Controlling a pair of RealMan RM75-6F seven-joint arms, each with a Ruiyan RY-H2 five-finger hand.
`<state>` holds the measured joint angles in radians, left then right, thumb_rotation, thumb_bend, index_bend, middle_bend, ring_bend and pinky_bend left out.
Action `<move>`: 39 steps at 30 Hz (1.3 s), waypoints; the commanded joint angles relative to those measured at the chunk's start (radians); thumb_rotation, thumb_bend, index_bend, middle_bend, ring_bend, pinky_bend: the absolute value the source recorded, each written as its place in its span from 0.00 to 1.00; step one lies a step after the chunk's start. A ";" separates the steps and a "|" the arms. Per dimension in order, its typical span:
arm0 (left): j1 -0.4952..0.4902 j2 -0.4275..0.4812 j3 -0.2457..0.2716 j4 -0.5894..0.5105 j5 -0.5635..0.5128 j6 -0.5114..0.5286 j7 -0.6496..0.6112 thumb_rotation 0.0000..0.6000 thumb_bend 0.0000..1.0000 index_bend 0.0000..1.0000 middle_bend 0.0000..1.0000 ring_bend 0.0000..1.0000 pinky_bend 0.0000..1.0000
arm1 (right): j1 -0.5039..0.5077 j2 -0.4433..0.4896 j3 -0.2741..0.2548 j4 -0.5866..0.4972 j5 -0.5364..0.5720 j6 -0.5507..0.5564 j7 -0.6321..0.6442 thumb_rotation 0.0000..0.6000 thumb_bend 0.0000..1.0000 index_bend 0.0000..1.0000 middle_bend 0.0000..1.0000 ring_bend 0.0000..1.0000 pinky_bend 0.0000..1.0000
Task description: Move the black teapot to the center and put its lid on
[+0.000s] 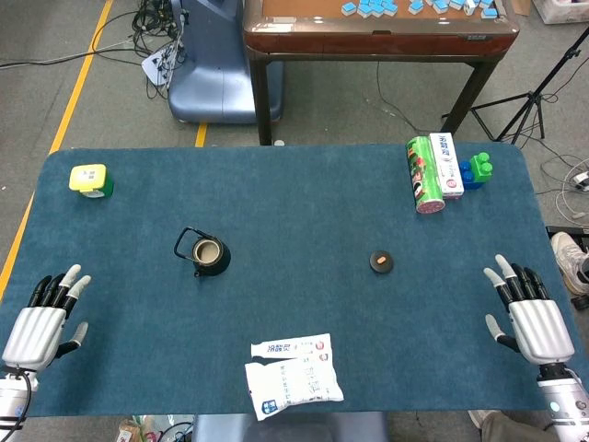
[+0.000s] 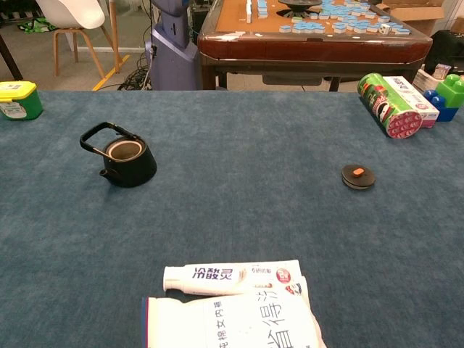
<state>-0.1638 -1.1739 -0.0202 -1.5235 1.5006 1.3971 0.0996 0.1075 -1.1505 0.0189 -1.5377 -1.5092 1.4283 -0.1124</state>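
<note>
The teapot (image 1: 204,252) stands upright and uncovered left of the worktop's middle, its handle tipped toward the left and back. Its lid (image 1: 382,261), one black disc with an orange knob, lies flat well apart to the right. Near the front edge lie one toothpaste tube (image 1: 291,347) and one white pack (image 1: 293,386), touching. At the back right lie one green can (image 1: 423,174) on its side, one white box (image 1: 450,166) just beside it, and a cluster of blue and green blocks (image 1: 475,170); at the back left sits one yellow-lidded tub (image 1: 90,180). Only the head view shows the hands: the left hand (image 1: 41,327) and right hand (image 1: 532,320) hover over the front corners of the blue worktop (image 1: 304,193), fingers spread, holding nothing. Both views show the teapot's tan inner rim clearly.
</note>
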 commanded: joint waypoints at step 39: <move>-0.138 0.033 -0.090 -0.185 -0.134 -0.185 -0.012 1.00 0.39 0.29 0.00 0.00 0.00 | 0.116 0.054 0.048 -0.038 -0.018 -0.118 -0.027 1.00 0.40 0.10 0.00 0.00 0.00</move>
<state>-0.2838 -1.1498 -0.0964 -1.6892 1.3907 1.2405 0.1051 0.2199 -1.0977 0.0643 -1.5718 -1.5297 1.3140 -0.1352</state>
